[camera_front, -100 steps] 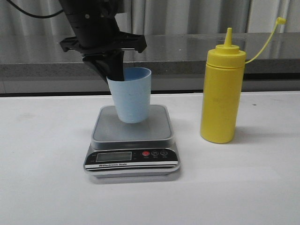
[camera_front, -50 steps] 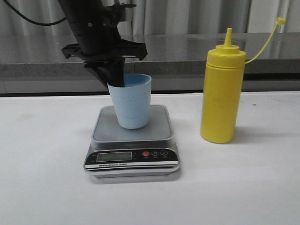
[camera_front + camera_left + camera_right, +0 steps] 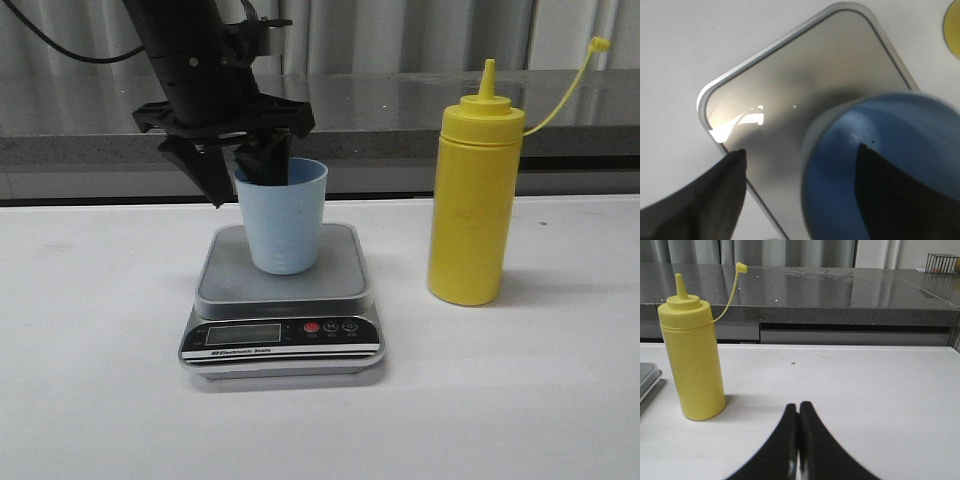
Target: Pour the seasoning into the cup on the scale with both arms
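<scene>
The cup (image 3: 284, 215) stands on the scale (image 3: 282, 290), light and easily tipped. The left gripper (image 3: 240, 170) straddles its rim, jaws spread. The bottle (image 3: 473, 195), beside the scale, looks squeezable; grasp mid-body. The right gripper (image 3: 799, 440) has jaws pressed together.

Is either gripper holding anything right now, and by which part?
Nothing is held. The left gripper is open, one finger inside the cup, one outside its rim. The right gripper is shut on nothing.
</scene>
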`<state>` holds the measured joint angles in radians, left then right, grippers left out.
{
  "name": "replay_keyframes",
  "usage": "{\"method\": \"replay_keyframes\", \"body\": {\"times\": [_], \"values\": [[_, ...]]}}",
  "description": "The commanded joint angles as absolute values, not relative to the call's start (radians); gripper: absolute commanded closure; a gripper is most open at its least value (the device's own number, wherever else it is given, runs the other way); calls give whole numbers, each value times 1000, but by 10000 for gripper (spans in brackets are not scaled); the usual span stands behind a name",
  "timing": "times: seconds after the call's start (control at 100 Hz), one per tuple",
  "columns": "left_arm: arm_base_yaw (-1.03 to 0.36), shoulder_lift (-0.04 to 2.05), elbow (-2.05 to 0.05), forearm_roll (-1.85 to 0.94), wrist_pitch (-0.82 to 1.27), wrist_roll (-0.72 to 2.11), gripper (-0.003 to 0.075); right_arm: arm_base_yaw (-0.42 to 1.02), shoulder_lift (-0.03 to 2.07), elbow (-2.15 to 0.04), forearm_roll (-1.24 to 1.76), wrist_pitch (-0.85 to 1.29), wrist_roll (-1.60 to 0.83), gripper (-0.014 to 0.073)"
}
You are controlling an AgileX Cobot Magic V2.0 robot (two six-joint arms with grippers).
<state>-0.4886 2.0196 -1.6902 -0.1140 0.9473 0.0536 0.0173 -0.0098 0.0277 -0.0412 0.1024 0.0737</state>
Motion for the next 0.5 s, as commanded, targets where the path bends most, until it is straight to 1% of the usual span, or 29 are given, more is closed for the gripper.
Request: {"method": "replay_keyframes", "body": {"times": [0.0, 0.28, 0.49], "values": [[-496, 1941, -1716, -126, 928, 55, 215, 10, -30, 7, -48, 27, 70, 662], [-486, 1860, -1716, -126, 915, 55, 216, 10, -30, 7, -48, 27, 70, 662], [-452, 1777, -1709, -126, 880, 46, 218, 10, -30, 7, -48, 27, 70, 662]]}}
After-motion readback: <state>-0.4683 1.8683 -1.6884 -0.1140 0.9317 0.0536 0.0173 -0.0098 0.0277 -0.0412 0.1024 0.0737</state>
